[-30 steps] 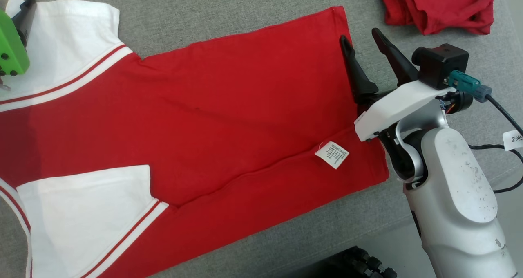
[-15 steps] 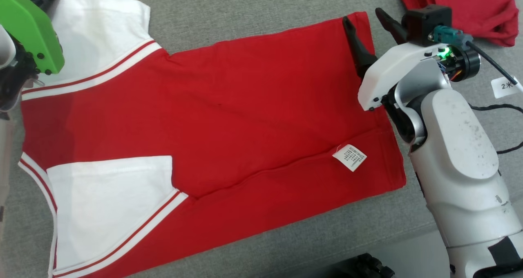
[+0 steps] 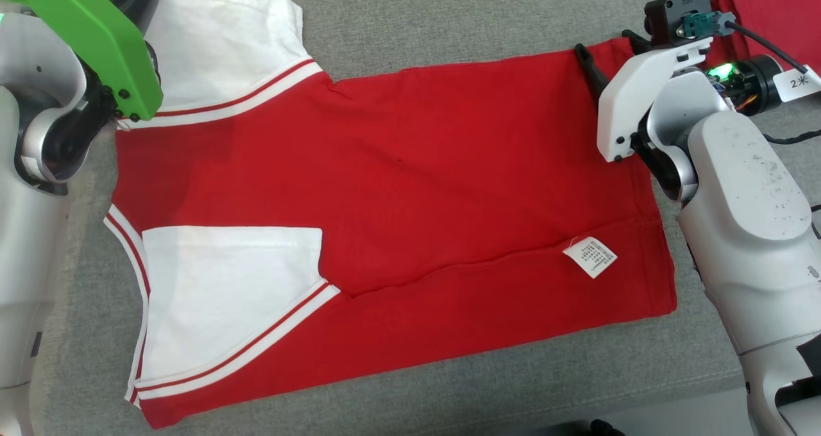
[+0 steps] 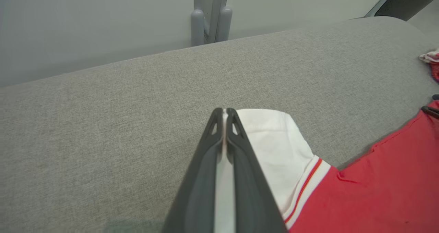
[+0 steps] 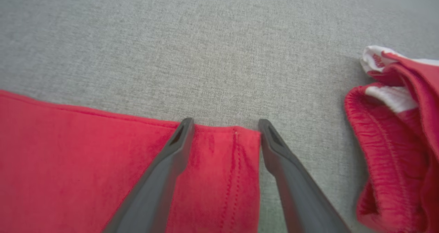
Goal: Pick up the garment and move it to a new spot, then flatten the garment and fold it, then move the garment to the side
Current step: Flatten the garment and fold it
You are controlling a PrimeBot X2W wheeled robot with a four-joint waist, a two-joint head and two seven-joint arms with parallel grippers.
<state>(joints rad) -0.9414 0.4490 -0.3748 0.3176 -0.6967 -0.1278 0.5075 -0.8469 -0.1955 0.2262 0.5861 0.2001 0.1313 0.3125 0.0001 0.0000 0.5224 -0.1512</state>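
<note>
Shirt spread flat on grey cloth

Shirt (image 3: 410,186), red with white sleeves and red-striped sleeve seams, lies flat on the grey woven surface (image 3: 449,19), sleeves toward the robot's left and hem toward its right. The left gripper (image 4: 223,111) is closed at the far sleeve's edge, a white sliver pinched between its fingers. The right gripper (image 5: 226,126) is spread over the far hem corner, one finger above red cloth, the other just off the edge. Behind the surface stands a pale wall (image 4: 85,20) with a grey post (image 4: 210,13). A white care label (image 3: 590,256) sits near the hem, its print too small to read. A cable tag (image 3: 795,82) reads "2米". A crumpled red garment (image 5: 394,140) lies beyond the hem, apart from the shirt.
</note>
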